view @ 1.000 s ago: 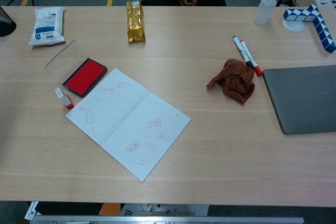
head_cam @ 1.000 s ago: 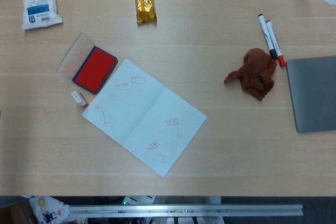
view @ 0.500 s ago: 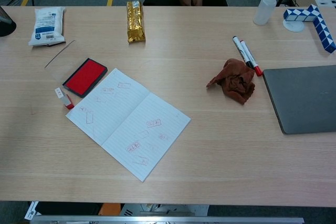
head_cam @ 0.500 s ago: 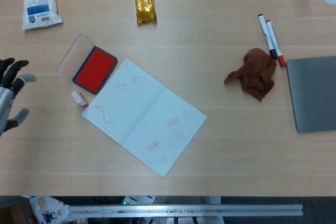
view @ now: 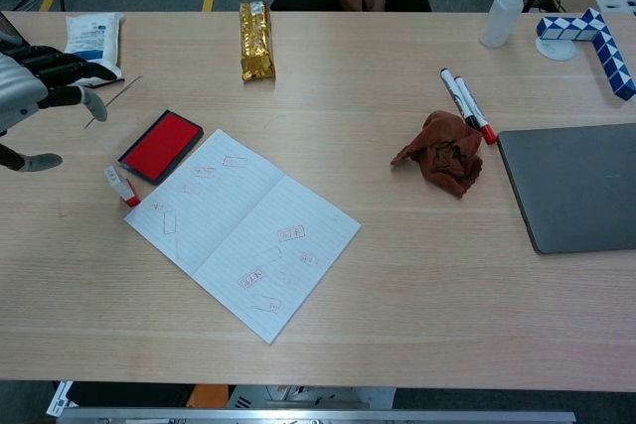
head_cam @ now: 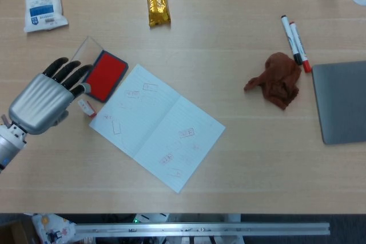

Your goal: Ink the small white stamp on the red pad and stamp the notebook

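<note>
Left hand (head_cam: 43,100), silver-backed with black fingers (head_cam: 68,71), hangs above the pale wooden counter (head_cam: 240,158), fingers spread wide, holding nothing; right hand not visible in either view. Fingertips reach toward the near-left edge of the red ink pad in its dark blue tray (head_cam: 103,75); from the chest view the hand sits well off the surface, so no contact judged. Small white stamp with a red end (head_cam: 86,107) lies flat on the counter just beside the hand, between the pad and the left corner of the open lined notebook (head_cam: 157,126), which already carries several faint red imprints. Clear lid (head_cam: 80,58) lies behind the pad. Step in hand: the approach to pick up the stamp, nothing grasped yet. Next move likely calls for lowering the hand and pinching the stamp's narrow body; it lies flat, so it may skid.
</note>
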Controlling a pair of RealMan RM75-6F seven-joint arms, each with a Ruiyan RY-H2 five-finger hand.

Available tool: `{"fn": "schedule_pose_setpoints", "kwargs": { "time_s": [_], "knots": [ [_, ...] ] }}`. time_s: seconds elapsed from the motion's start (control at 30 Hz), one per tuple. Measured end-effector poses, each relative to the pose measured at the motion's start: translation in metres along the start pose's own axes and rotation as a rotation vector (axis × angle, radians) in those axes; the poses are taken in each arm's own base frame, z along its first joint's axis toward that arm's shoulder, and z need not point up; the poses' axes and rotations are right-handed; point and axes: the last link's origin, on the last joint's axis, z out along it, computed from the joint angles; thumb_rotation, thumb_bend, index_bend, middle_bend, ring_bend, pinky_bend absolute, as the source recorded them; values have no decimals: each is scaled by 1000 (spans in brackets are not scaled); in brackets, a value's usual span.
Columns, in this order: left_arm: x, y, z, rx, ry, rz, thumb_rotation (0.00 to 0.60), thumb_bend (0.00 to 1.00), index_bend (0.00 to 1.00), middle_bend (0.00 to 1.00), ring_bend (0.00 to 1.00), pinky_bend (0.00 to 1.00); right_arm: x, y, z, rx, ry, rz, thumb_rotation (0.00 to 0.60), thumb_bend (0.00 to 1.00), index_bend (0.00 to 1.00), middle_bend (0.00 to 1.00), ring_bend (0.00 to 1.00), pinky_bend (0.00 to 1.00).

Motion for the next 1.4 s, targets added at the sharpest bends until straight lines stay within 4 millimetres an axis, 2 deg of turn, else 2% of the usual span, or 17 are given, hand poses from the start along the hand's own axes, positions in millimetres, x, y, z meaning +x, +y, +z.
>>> {"fn": "schedule_pose_setpoints", "kwargs": {
  "time_s": [0.13,0.47,0.9,1.4],
  "knots": [
    [-13,-3,15,-47,-26,50,600,173,389,30,109,157,0,-1,-2,-6,0,-1,600,179,374,409,345,410],
    [-35,-7,40,-92,-70,89,600,173,395,32,105,157,-2,-2,-7,-23,-8,-7,600,180,374,409,345,410],
    [-55,-15,44,-88,-92,113,600,172,410,40,104,157,-3,-12,-2,-1,-22,-19,600,179,374,409,345,410],
    [-72,-15,40,-77,-115,87,600,172,422,47,104,157,-4,-13,-3,-14,-28,-21,600,179,374,409,345,410]
  ]
}}
